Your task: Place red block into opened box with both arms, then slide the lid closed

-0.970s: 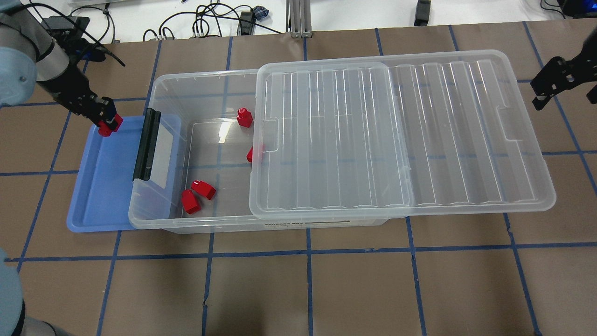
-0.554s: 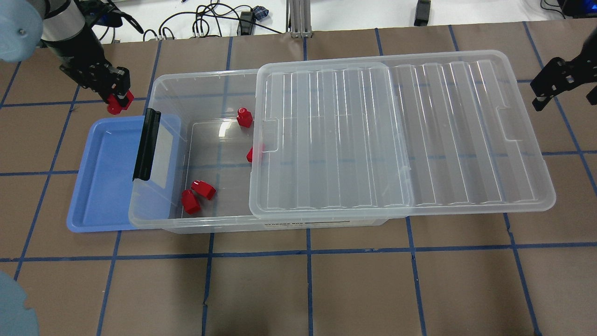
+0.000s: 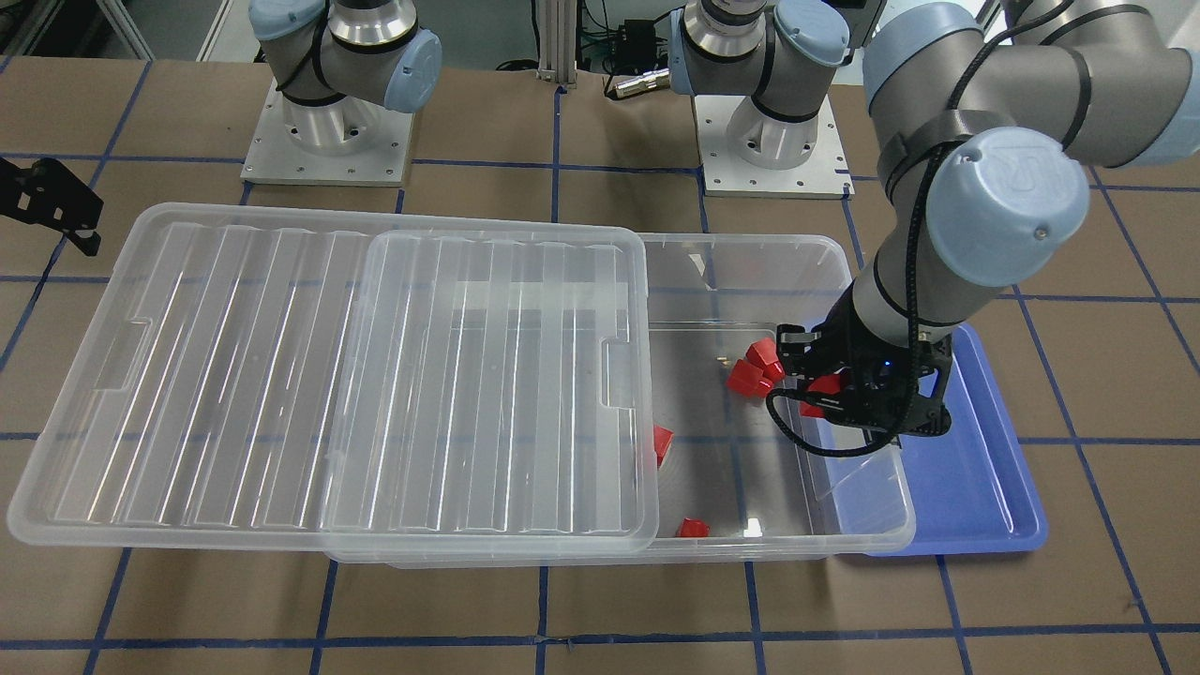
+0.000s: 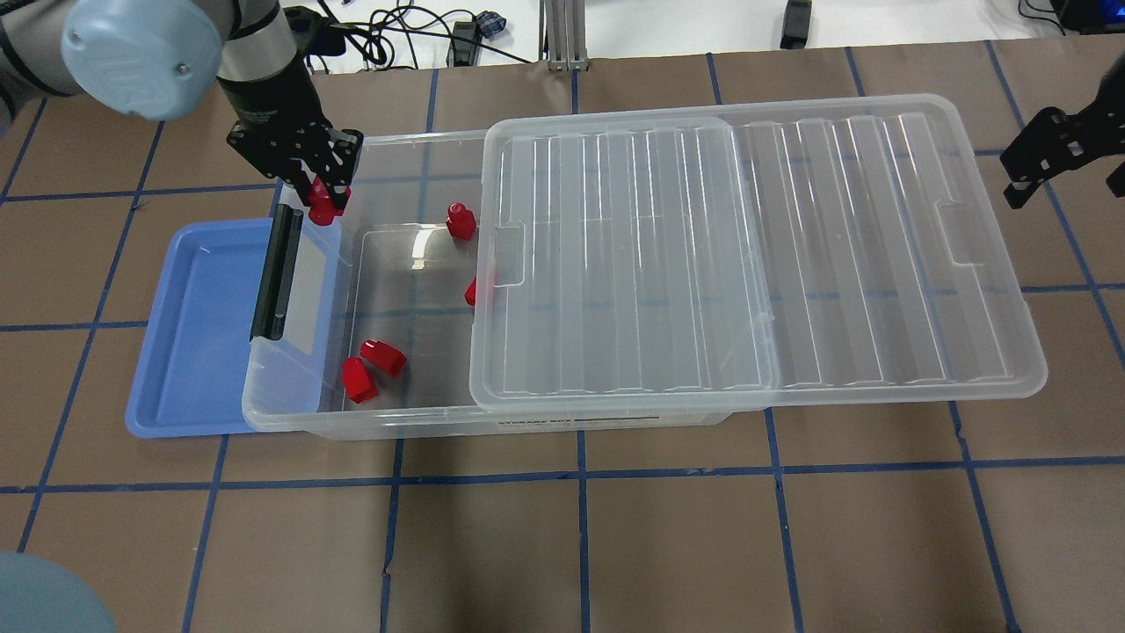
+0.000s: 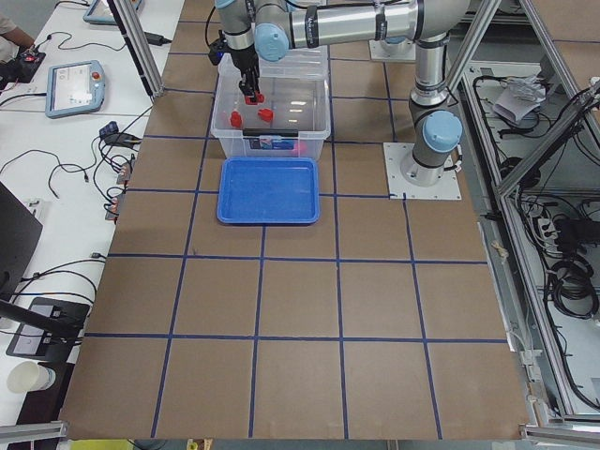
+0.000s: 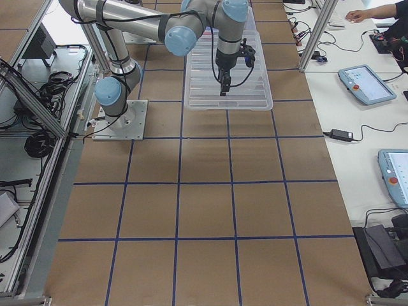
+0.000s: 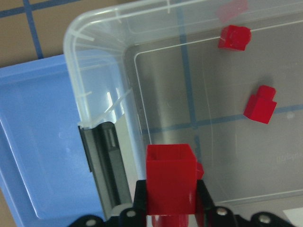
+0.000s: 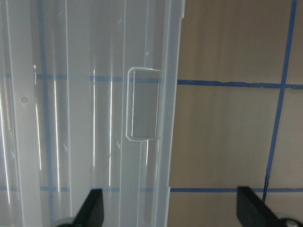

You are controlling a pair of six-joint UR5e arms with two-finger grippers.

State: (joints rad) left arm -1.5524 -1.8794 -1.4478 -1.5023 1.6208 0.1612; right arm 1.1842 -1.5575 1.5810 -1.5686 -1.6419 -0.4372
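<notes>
My left gripper [image 4: 323, 200] is shut on a red block [image 7: 170, 177] and hangs over the far left corner of the clear box [image 4: 387, 139], just inside the rim and beside the black handle [image 4: 277, 272]. Several other red blocks [image 4: 372, 367] lie on the box floor. The ribbed clear lid [image 4: 756, 246] covers the box's right part and overhangs its right end, so the left part is uncovered. My right gripper [image 4: 1019, 176] is open with nothing between its fingers. It hovers just beyond the lid's right end, facing the notch [image 8: 142, 104].
A blue tray [image 4: 193, 334] lies partly under the box's handle end, with nothing in it. Brown table paper with blue tape lines surrounds the box. Cables and a metal post sit along the far edge. Both arm bases [image 3: 328, 141] stand behind the box.
My left gripper has carried the red block up off the blue tray's far corner and rightward to above the box's far left corner. The right arm, lid and box have not moved.
</notes>
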